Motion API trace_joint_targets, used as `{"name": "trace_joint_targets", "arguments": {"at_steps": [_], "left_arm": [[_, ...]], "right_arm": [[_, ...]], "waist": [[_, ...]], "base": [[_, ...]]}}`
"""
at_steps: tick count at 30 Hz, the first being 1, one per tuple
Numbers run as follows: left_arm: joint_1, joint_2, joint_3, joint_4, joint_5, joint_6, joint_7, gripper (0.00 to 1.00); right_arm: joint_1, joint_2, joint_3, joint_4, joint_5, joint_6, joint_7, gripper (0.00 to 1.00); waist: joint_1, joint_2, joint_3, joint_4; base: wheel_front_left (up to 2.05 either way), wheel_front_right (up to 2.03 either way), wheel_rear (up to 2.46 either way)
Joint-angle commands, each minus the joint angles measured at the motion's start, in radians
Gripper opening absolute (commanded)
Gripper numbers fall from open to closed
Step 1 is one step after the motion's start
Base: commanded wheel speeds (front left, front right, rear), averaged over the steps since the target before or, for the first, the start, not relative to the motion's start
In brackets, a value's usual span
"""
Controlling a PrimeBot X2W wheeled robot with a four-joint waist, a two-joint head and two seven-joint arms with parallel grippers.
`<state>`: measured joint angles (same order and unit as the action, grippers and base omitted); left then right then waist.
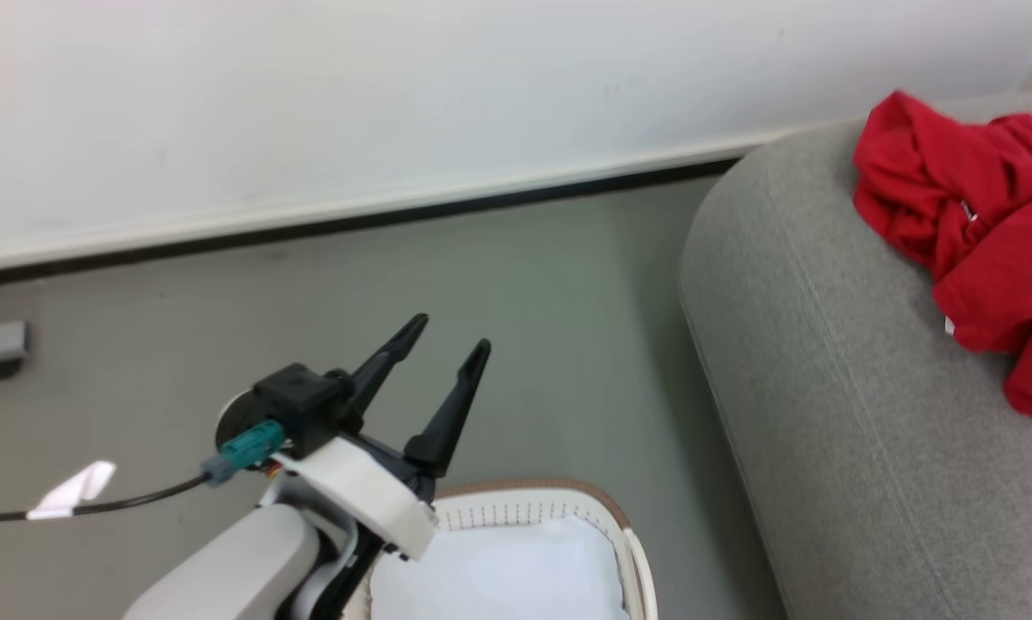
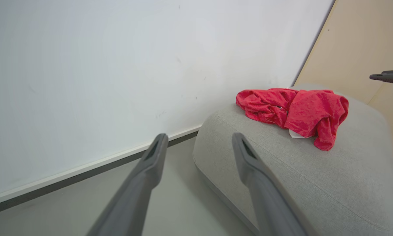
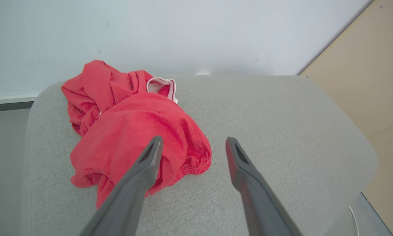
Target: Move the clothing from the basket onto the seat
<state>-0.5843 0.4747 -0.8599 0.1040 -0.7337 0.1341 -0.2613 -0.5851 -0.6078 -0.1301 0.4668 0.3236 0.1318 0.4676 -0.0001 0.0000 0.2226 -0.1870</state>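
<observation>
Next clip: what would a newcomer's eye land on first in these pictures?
The bright red clothing lies crumpled on the light grey seat, near its end by the white wall. The right gripper points toward it, open and holding nothing. In the head view the left gripper stands open by the white basket at the bottom edge.

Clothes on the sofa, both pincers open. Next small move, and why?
Probably lift the right pincer clear of the seat: its jaws stand open, the clothing lies loose on it, and the visible part of the basket shows no red.
</observation>
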Motion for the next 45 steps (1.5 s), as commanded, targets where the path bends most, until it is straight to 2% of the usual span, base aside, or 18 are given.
{"name": "trace_joint_targets", "arguments": {"at_steps": [1,3,12,15,18,21,24,27,35,41,45], "left_arm": [[0.034,0.016,0.025,-0.005,-0.013,0.016,-0.003,1.00],[0.056,0.025,0.055,-0.011,-0.022,0.029,-0.003,1.00],[0.204,0.052,0.233,-0.050,-0.038,0.091,-0.003,1.00],[0.262,0.059,0.300,-0.070,-0.023,0.108,-0.003,1.00],[0.319,0.053,0.367,-0.076,0.005,0.109,-0.003,1.00],[0.374,0.026,0.441,-0.084,0.052,0.104,-0.003,1.00],[0.427,-0.014,0.499,-0.073,0.093,0.075,-0.003,1.00],[0.456,-0.046,0.534,-0.060,0.121,0.057,-0.003,1.00],[0.534,-0.185,0.661,0.030,0.233,-0.064,-0.003,1.00],[0.569,-0.258,0.750,0.045,0.328,-0.134,-0.003,1.00],[0.585,-0.293,0.798,0.048,0.374,-0.176,-0.003,1.00]], "right_arm": [[0.021,-0.008,0.017,-0.057,0.022,-0.002,-0.013,1.00],[0.026,-0.002,0.032,-0.117,0.031,-0.002,-0.026,1.00],[0.087,0.111,0.094,-0.310,0.112,-0.002,-0.118,1.00],[0.122,0.140,0.111,-0.364,0.085,-0.002,-0.191,1.00],[0.173,0.199,0.113,-0.390,0.061,-0.002,-0.278,1.00],[0.237,0.256,0.117,-0.405,0.031,-0.002,-0.360,1.00],[0.309,0.315,0.148,-0.411,0.007,-0.002,-0.430,1.00],[0.351,0.342,0.182,-0.396,-0.005,-0.002,-0.476,1.00],[0.445,0.441,0.290,-0.276,-0.021,-0.002,-0.651,1.00],[0.465,0.504,0.333,-0.201,-0.051,-0.002,-0.701,1.00],[0.457,0.531,0.322,-0.189,-0.069,-0.002,-0.720,1.00]], "waist": [[0.0001,0.0000,-0.076,0.022],[0.0001,0.0000,-0.104,0.036],[0.0001,0.0000,-0.221,0.103],[0.0001,0.0000,-0.230,0.117],[0.0001,0.0000,-0.234,0.132],[0.0001,0.0000,-0.234,0.145],[0.0001,0.0000,-0.233,0.150],[0.0001,0.0000,-0.229,0.150],[0.0001,0.0000,-0.220,0.139],[0.0001,0.0000,-0.210,0.122],[0.0001,0.0000,-0.210,0.117]], "base": [[0.00,0.00,0.00],[0.00,0.00,0.00],[0.00,0.00,0.00],[0.00,0.00,0.00],[0.00,0.00,0.00],[0.00,0.00,0.00],[0.00,0.00,0.00],[0.00,0.00,0.00],[0.00,0.00,0.00],[0.00,0.00,0.00],[0.00,0.00,0.00]]}}
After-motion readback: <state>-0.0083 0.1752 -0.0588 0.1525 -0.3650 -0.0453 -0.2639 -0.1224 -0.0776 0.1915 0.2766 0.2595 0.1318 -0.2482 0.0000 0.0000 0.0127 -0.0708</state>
